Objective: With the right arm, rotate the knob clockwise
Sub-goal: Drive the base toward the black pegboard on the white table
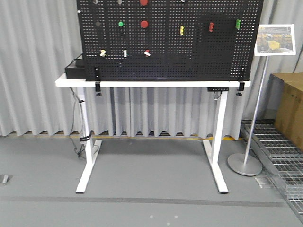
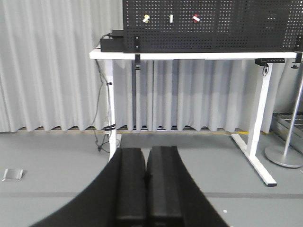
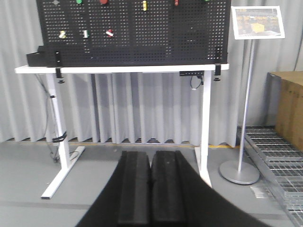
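Front cam's showing a red knob (image 1: 144, 23) sitting high on the black pegboard (image 1: 189, 52); the sign (image 1: 275, 39) print's looking too small to read. Left wrist cam: left gripper (image 2: 146, 154) is hanging pinched together, empty. Right wrist cam: right gripper (image 3: 151, 156) is doing likewise.

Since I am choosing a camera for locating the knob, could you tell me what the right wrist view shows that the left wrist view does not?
Only the right wrist view: the right hand, shut; the sign picture on its stand; the cardboard box; and the yellow fitting in the board's upper row. Only the left wrist view: the left hand, shut, and a small clear object on the floor. Both: the black pegboard, the white table, the grey curtain and the lower row of three knobs.
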